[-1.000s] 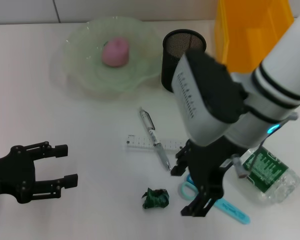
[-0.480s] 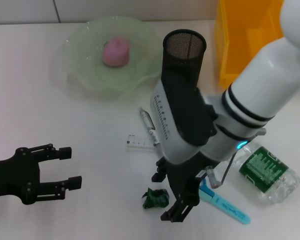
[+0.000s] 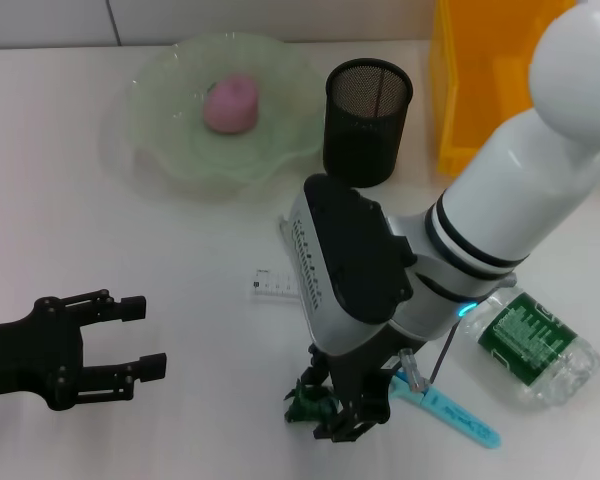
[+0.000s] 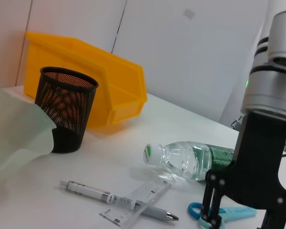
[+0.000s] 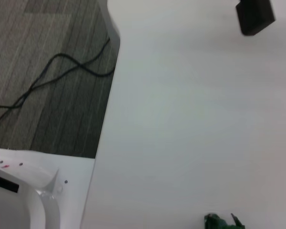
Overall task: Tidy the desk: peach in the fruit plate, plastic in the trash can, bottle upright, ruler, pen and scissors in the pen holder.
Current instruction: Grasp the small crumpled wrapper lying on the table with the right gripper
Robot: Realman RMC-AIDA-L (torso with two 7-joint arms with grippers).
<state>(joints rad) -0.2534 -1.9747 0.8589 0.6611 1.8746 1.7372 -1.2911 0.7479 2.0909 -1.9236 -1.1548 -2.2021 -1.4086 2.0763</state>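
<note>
Two end effectors are mine, and I take them from my left. My left end effector (image 3: 140, 335) hovers over bare worktop (image 3: 60, 200) near the front edge, fingers spread apart with nothing between them, well apart from every object.

Farther back, the peach (image 3: 231, 104) lies in the pale green fruit plate (image 3: 160, 140). Beside the plate the black mesh pen holder (image 3: 367, 120) stands upright, and the yellow trash can (image 3: 490, 70) stands to its right.

My right end effector (image 3: 342, 408) is down at the worktop's front, right at the crumpled green plastic (image 3: 307, 403); its fingers stand on either side of the wad, parted, and I cannot tell whether they touch it. Just beside it lie the blue scissors (image 3: 450, 411), and the bottle (image 3: 525, 345) lies on its side farther right.

From the head view my arm covers the pen and most of the ruler (image 3: 273, 285). The left wrist view shows both: the pen (image 4: 115, 201) lying across the clear ruler (image 4: 137, 201), the bottle's white cap (image 4: 151, 153) towards them, and a scissor loop (image 4: 196, 209) behind my right fingers. The right wrist view shows only a scrap of the plastic (image 5: 223, 222), the worktop's edge, and grey floor (image 5: 47, 71) with a black cable (image 5: 62, 71).
</note>
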